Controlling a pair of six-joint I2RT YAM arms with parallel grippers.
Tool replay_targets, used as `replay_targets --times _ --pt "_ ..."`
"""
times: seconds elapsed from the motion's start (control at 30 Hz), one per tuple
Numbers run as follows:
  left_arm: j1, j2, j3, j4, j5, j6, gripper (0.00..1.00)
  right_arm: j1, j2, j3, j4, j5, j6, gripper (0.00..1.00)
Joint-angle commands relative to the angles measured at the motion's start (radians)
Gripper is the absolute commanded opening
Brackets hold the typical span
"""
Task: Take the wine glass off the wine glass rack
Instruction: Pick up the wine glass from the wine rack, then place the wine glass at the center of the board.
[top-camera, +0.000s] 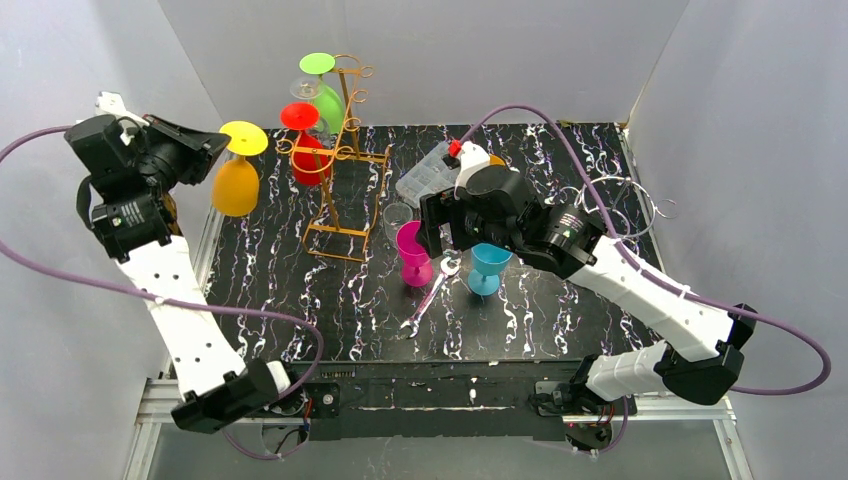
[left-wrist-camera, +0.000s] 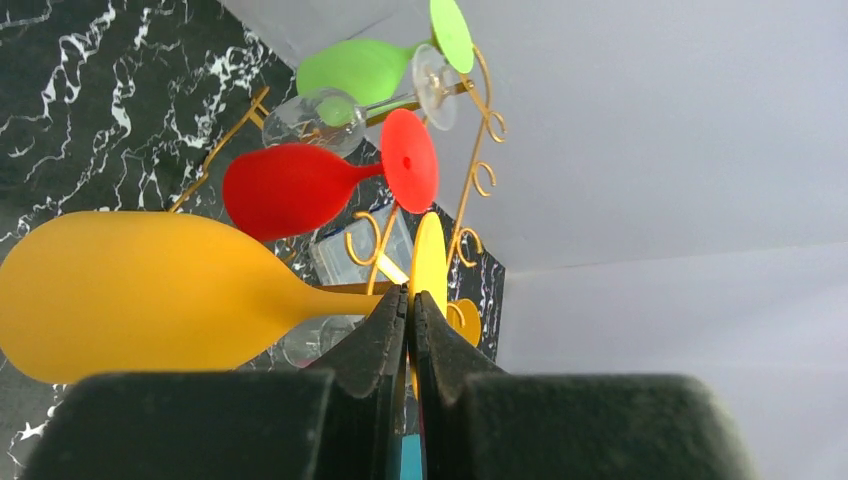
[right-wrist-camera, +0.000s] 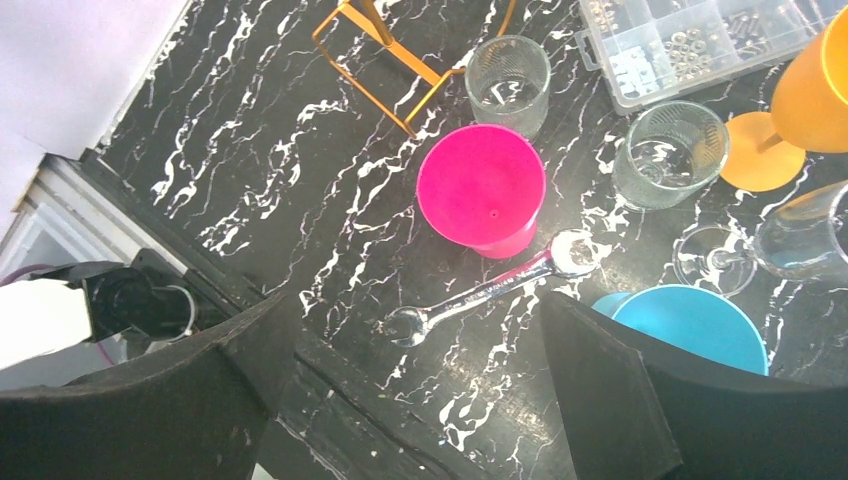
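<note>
Pinches foot of upturned yellow plastic wine glass with left gripper, beside gold wire rack, holds right gripper wide open.

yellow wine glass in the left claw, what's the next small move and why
Probably carry it right, toward the open right claw. The left claw is shut on the foot of the yellow wine glass, which hangs bowl-down beside the rack, apparently clear of its hooks.

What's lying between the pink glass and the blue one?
A silver wrench, one end between the pink glass and blue glass, seen in the right wrist view.
</note>
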Motion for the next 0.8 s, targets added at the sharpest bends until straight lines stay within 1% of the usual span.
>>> replay_targets --times 0.0,0.1,0.27,0.33,0.4,0.43,0.47,0.53,0.6,0.67,0.77 --pt "-0.030 -0.069 0.103 -0.060 -0.055 -0.016 0.00 -0.005 -0.028 0.065 0.063 -0.040 0.015 0.98" --pt "-0.091 -0.040 0.250 -0.077 -0.078 -0.037 0.00 -0.008 -0.022 0.101 0.087 -0.060 0.028 0.98" --pt "-0.213 0.044 0.454 -0.064 -0.051 -0.105 0.00 -0.028 -0.015 0.132 0.164 -0.108 0.041 0.98" --pt "-0.270 0.081 0.499 -0.027 -0.033 -0.153 0.00 -0.061 -0.006 0.145 0.213 -0.155 0.046 0.98" --pt "-0.347 0.117 0.535 0.015 -0.032 -0.203 0.00 -0.122 0.006 0.150 0.279 -0.249 0.064 0.99" --pt "-0.389 0.140 0.555 0.032 -0.043 -0.221 0.00 -0.168 0.011 0.146 0.322 -0.318 0.087 0.98" --pt "-0.438 0.166 0.577 0.040 -0.054 -0.241 0.00 -0.229 0.013 0.129 0.407 -0.398 0.126 1.00" --pt "-0.534 0.218 0.618 0.093 -0.062 -0.293 0.00 -0.356 0.014 0.071 0.589 -0.568 0.279 1.00" --pt "-0.604 0.276 0.647 0.109 -0.070 -0.347 0.00 -0.447 0.022 0.015 0.773 -0.685 0.412 1.00" --pt "-0.644 0.311 0.652 0.159 -0.069 -0.417 0.00 -0.497 0.033 -0.013 0.886 -0.735 0.496 1.00" --pt "-0.680 0.330 0.584 0.317 -0.056 -0.550 0.00 -0.539 0.035 -0.068 1.014 -0.762 0.589 1.00"
